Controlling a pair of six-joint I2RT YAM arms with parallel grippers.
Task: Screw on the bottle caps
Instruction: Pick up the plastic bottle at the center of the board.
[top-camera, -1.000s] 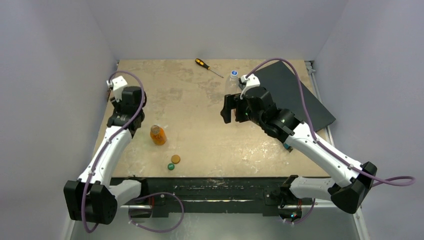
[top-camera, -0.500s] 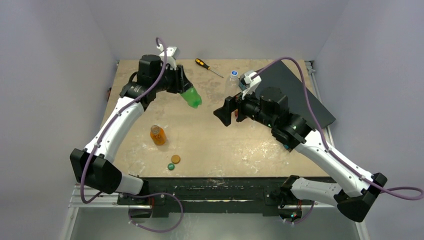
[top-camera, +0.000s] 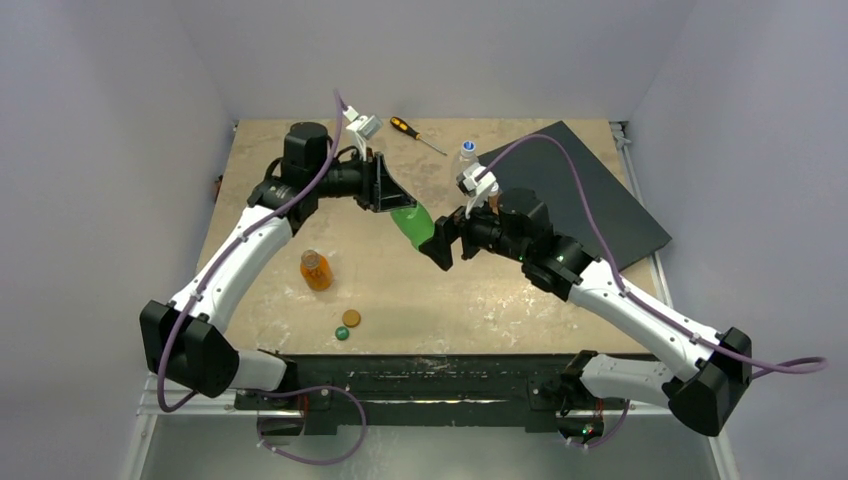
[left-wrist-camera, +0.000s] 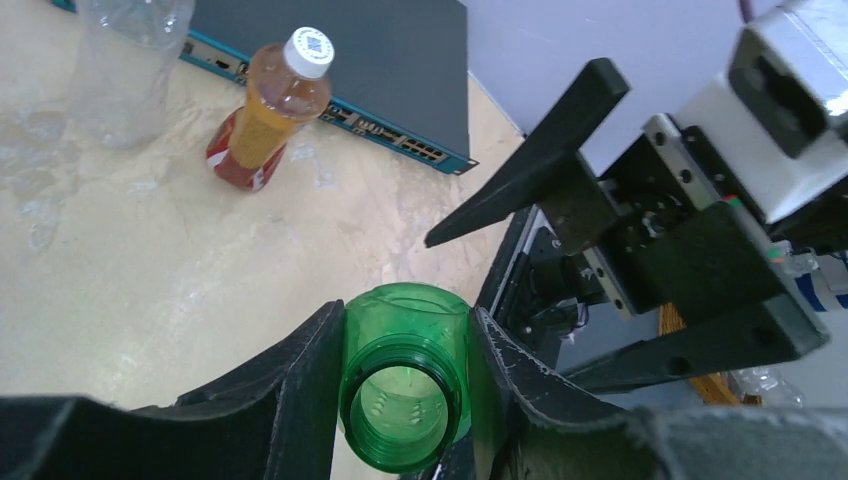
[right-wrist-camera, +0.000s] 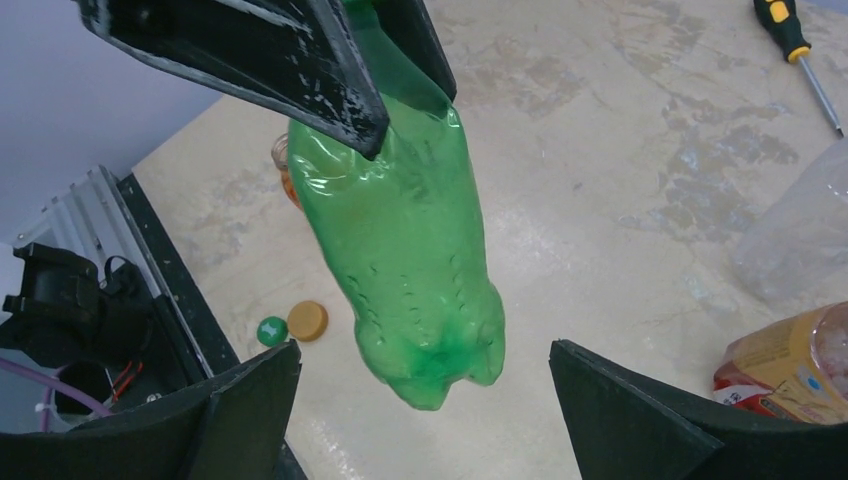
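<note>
Moved since the earlier frame: green bottle (top-camera: 418, 228), carried right and nearer by the left hand (top-camera: 396, 200), now over mid-surface; right hand (top-camera: 440, 243) come leftward to meet it.

1. Green bottle: translucent ribbed plastic, lobed base, mouth open and uncapped. Held off the surface (top-camera: 480, 290), tilted, base pointing right. Left hand pinches its neck between black wedge fingers (left-wrist-camera: 300, 380).
2. Right hand: fingers spread wide, one on each side of the bottle's base, touching neither.
3. Amber-orange bottle (top-camera: 316, 270): upright, left of centre, well apart from both arms.
4. Orange cap (top-camera: 351, 318) and green cap (top-camera: 342, 334): small discs, just beside each other, close to the near edge.
5. Clear bottle (top-camera: 464, 165): crinkled, blue cap (top-camera: 468, 146) on, far side, just beside the right arm.
6. Tea-coloured bottle (left-wrist-camera: 265, 110): white cap (left-wrist-camera: 308, 52), beside the dark flat box (top-camera: 590, 190) at right.
7. Screwdriver (top-camera: 415, 133): black-and-orange handle, thin shaft, by the far edge.
8. Surface: mottled beige, stone-like. Open room at near middle and far left. Pale walls (top-camera: 420, 50) close it on three sides.
</note>
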